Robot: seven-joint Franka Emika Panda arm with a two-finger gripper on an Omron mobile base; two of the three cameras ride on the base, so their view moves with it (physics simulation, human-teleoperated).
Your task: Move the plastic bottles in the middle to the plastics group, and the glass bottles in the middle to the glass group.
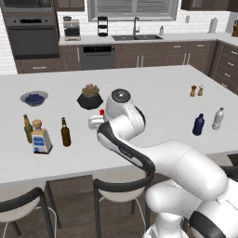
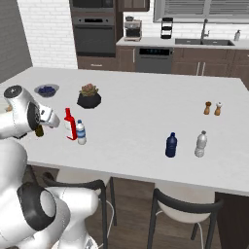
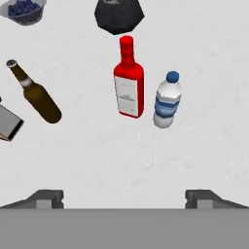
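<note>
My gripper (image 3: pixel 124 199) hangs open above the counter with nothing between its fingertips. Ahead of it stand the red flat-sided glass bottle (image 3: pixel 129 87) (image 2: pixel 70 124) and, close to its right, the small plastic water bottle (image 3: pixel 167 99) (image 2: pixel 81 132) with a blue cap. The brown beer bottle (image 3: pixel 36 95) (image 1: pixel 65 132) stands apart to their left. Beside it is the glass group: an olive-green bottle (image 1: pixel 28 128) and a square clear bottle (image 1: pixel 40 138). The plastics group, a dark blue bottle (image 1: pixel 198 124) and a greyish clear bottle (image 1: pixel 218 119), stands far right. My arm hides most of the red bottle in the left base view.
A dark plant pot (image 1: pixel 89 96) sits just behind the middle bottles, and a bowl of blueberries (image 1: pixel 34 97) lies further left. Salt and pepper shakers (image 1: pixel 196 90) stand at the back right. Stools are tucked under the counter's near edge (image 1: pixel 56 172).
</note>
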